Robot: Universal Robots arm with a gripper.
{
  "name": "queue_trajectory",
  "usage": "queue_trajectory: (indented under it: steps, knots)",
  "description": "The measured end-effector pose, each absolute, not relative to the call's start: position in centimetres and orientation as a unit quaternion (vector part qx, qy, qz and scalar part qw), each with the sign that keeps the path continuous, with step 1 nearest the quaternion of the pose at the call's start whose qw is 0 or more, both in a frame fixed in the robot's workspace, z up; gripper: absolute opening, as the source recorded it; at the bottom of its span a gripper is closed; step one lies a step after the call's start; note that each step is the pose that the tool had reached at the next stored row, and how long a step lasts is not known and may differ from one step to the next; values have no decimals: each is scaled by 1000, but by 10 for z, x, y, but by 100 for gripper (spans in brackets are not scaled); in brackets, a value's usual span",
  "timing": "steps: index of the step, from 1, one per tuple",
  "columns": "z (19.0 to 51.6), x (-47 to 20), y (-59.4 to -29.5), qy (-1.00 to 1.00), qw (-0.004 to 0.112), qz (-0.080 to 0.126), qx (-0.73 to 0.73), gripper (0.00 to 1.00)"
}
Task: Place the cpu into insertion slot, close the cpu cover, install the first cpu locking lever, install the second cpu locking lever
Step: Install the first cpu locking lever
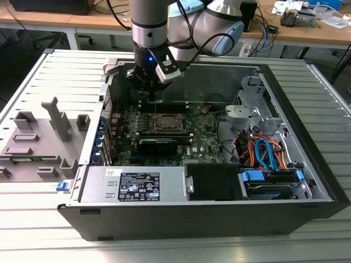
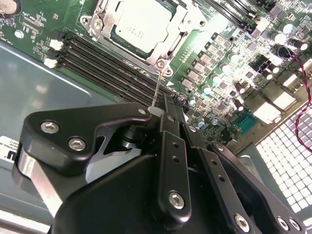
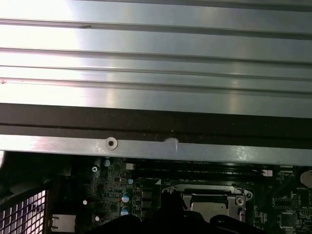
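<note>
I see the cpu point(image 2: 138, 22) seated in its socket on the motherboard point(image 2: 234, 73), the cpu cover point(image 2: 168, 46) closed around it. My hand point(image 2: 168, 114) hangs just above the socket, fingers pinched narrow on a thin locking lever point(image 2: 157, 87).

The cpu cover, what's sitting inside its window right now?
The cpu shows through the cpu cover, its pale metal top exposed in the window. The socket beneath the chip is hidden by it.
</note>
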State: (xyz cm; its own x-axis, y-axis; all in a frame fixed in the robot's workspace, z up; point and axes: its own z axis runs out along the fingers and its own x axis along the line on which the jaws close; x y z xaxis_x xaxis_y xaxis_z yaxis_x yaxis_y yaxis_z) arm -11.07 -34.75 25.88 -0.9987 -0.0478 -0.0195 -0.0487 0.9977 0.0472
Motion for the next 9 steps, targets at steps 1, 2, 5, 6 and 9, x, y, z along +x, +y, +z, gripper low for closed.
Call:
queue_trajectory:
  steps: [1, 2, 5, 6, 9]
  knots:
    - [259, -111, -347, 999, 9, 24, -24, 11]
    - [259, -110, -347, 999, 9, 24, -24, 11]
    - [259, -110, -347, 999, 9, 24, -24, 11]
    - [259, -110, -348, 999, 9, 24, -24, 11]
    - [259, -110, -347, 999, 9, 24, -24, 11]
